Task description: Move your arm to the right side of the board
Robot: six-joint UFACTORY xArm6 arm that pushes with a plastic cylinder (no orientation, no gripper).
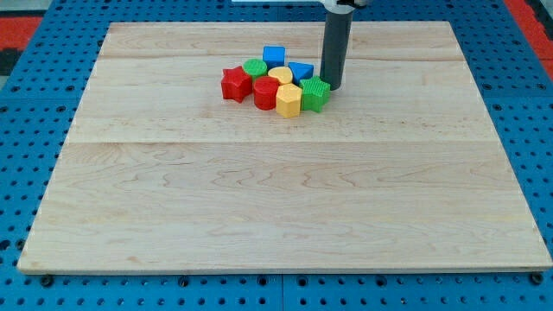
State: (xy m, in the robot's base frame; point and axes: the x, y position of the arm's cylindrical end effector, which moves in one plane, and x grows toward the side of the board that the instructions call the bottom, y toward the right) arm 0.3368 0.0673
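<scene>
Bare wooden board fills the foreground; my tip, a jawless rod holding nothing, touches the green block, with the board's right side lying open toward the view's right.

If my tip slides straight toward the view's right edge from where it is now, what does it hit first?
Nothing, it seems: my tip sits right of the green block, and only the bare wooden board lies that way.
</scene>
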